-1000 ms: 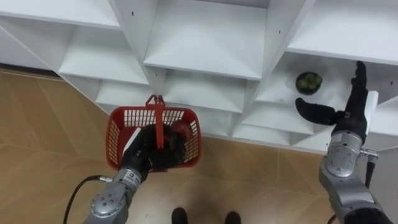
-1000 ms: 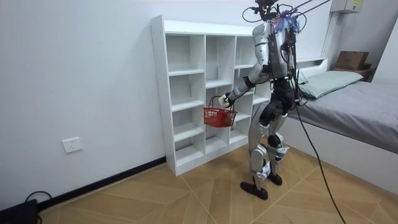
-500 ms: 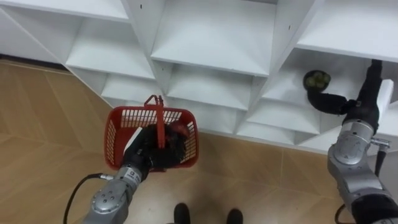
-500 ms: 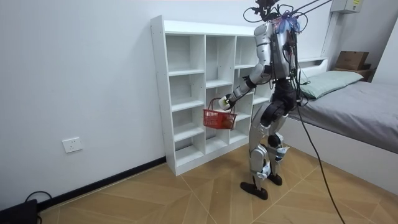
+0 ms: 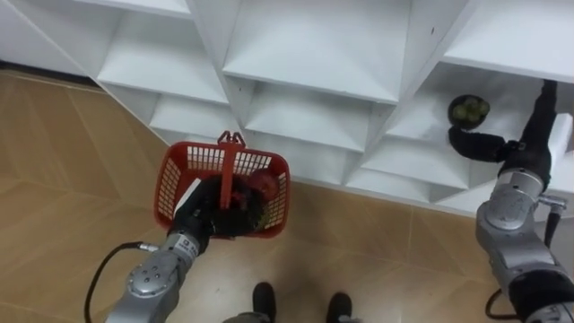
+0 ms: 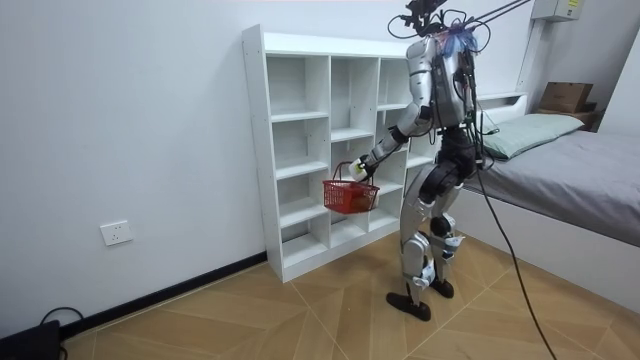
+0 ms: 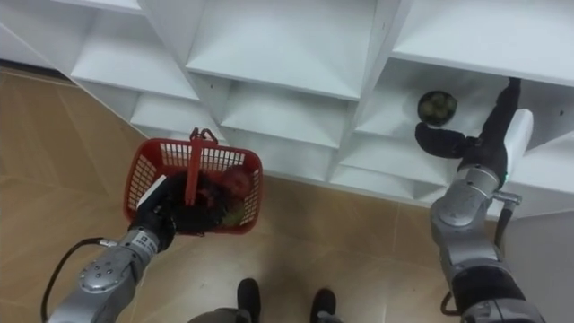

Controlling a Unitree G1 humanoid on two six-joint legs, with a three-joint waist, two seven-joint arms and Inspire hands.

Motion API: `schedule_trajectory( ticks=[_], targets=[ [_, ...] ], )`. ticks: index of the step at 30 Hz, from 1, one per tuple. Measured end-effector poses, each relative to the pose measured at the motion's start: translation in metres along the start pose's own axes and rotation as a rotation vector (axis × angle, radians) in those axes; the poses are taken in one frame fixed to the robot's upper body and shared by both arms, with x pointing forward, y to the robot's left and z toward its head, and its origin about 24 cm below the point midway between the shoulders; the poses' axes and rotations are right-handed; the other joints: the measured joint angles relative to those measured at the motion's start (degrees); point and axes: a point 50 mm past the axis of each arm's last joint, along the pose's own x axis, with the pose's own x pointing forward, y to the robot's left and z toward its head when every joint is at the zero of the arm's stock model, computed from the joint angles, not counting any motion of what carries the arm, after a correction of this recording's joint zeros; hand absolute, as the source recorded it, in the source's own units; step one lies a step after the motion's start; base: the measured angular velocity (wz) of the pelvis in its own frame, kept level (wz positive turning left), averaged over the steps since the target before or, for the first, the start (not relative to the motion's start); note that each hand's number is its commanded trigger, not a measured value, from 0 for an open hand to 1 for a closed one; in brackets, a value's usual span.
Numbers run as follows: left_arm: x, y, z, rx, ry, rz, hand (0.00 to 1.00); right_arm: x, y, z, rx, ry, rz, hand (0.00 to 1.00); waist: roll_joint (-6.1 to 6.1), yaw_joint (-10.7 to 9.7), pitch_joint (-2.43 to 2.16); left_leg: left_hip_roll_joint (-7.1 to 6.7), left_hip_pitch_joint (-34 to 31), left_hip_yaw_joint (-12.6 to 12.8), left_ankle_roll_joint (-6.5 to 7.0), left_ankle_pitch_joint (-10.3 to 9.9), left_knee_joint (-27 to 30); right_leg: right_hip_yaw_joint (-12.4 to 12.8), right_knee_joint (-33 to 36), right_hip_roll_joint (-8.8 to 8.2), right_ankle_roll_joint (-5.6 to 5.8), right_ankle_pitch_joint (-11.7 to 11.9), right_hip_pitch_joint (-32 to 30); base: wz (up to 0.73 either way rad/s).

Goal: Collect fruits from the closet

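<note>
**Left eye view.** The left hand (image 5: 213, 211) is closed round the handle (image 5: 230, 160) of the red basket (image 5: 179, 179). The basket hangs over the wooden floor (image 5: 63, 170), just in front of the white closet (image 5: 314, 54). A red fruit (image 5: 263, 186) lies in the basket, against its right wall. A green fruit (image 5: 468, 109) sits on a shelf in a compartment on the right. The right hand (image 5: 518, 151) reaches into that compartment with its fingers straight and its thumb spread, and it grips nothing. The thumb lies just beneath the green fruit, but it cannot be told whether they touch.

**Right eye view.** The arrangement is the same. The basket hangs from the closed left hand with the red fruit inside. The green fruit is on its shelf, just beside the open right hand.

**Room view.** The robot stands upright, close to the closet and facing it. A bed (image 6: 575, 165) stands at the room view's right. The left arm is stretched forward, and the basket hangs from the left hand at the height of the closet's middle shelves.
</note>
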Motion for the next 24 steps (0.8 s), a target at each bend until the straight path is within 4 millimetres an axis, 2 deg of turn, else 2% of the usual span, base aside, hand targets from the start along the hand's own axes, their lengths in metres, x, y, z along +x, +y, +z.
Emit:
schedule_trajectory(
  ticks=[11, 17, 24],
  targets=[
    [0.001, 0.001, -0.003, -0.001, 0.018, 0.006, 1.0, 0.004, 0.003, 0.006, 0.021, 0.002, -0.004, 0.0, -0.29, 0.0, 0.2, -0.51, -0.8, -0.2, 0.23, 0.1, 0.1, 0.0, 1.5, -0.67, 0.07, -0.6, -1.5, 0.0],
    [0.005, 0.001, 0.001, 0.007, 0.012, 0.005, 1.0, 0.004, 0.002, 0.0, -0.002, 0.034, -0.006, 0.0, -0.38, 0.3, 0.32, -0.85, -1.0, -0.2, 0.43, 0.3, 0.3, 0.0, 1.9, -1.08, 0.27, -0.7, -1.7, 0.0],
    [0.009, -0.001, 0.005, 0.011, 0.001, 0.005, 1.0, 0.011, 0.006, 0.014, 0.009, 0.001, -0.005, 0.0, -0.2, 1.1, 0.46, -0.72, -2.4, 0.0, 0.55, 0.4, 0.5, 0.1, 2.7, -1.11, 0.22, -0.7, -3.5, -0.01]
  ],
)
